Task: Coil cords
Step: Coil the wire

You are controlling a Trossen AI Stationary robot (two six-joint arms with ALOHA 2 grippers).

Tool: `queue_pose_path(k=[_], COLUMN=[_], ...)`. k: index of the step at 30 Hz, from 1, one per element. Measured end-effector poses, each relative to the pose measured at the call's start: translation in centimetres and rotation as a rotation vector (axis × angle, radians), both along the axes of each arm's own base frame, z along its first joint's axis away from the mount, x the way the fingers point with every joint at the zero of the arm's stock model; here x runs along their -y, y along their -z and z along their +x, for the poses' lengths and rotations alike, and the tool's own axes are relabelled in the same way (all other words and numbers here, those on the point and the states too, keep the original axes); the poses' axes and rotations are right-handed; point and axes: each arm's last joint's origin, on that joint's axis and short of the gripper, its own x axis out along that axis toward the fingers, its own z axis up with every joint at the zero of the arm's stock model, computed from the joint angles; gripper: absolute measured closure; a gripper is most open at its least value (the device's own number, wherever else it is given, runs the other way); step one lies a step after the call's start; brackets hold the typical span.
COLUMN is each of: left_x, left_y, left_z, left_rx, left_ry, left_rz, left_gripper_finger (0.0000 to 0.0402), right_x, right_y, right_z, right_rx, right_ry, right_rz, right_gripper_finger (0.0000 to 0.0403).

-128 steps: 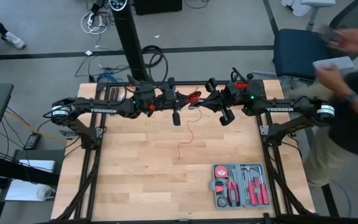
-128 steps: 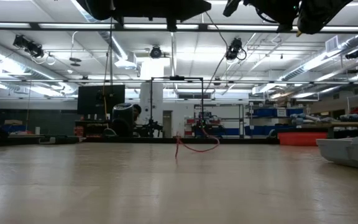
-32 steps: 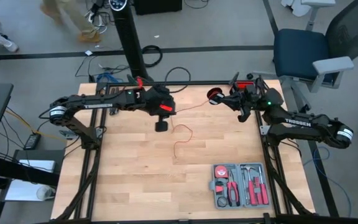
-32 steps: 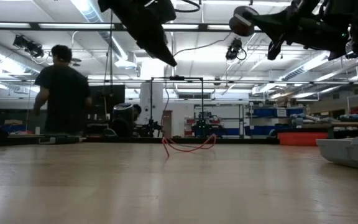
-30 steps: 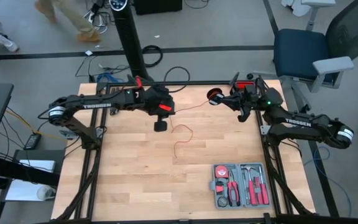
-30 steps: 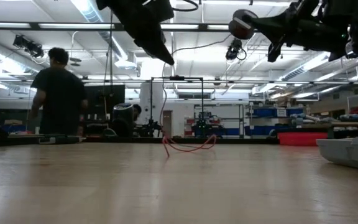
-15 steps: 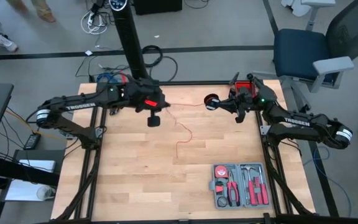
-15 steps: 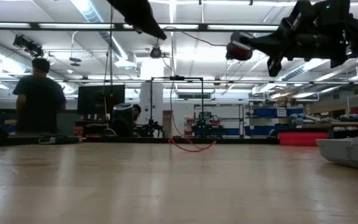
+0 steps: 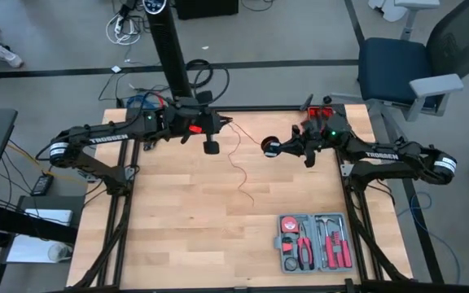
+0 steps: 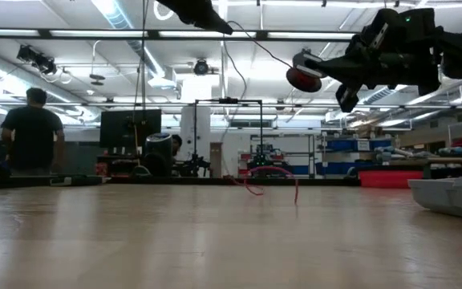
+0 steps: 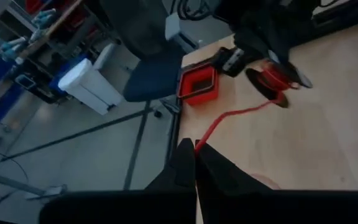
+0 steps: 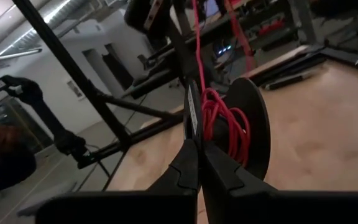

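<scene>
I am holding my left gripper (image 9: 225, 123) above the table's (image 9: 169, 236) far edge, its fingers pinched together on the red cord (image 9: 238, 167). The cord is running from there to the black spool (image 9: 272, 149), with a loose length trailing down onto the middle of the table. My right gripper (image 9: 283, 147), fingers clamped tight, is gripping that spool above the far right part.
</scene>
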Motion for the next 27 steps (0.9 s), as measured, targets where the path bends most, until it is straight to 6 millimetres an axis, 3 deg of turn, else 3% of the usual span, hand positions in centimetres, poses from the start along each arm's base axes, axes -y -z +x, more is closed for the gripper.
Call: queue_pose_path(k=[14,27], left_x=[-1.4,-1.3], left_y=[1.7,0.2], left_z=[3.4,4.2], left_rx=[0.064,0.255], left_ry=[-0.037,0.043], left_rz=[0.077,0.127], left_gripper_finger=[0.0402,0.0402], right_x=[-1.8,-2.2], right_y=[1.0,0.0], right_z=[2.0,4.0], right_rx=[-0.021,-0.005], right_ry=[-0.125,-0.219], right_rz=[0.033,0.015], right_gripper_finger=[0.0403,0.0403])
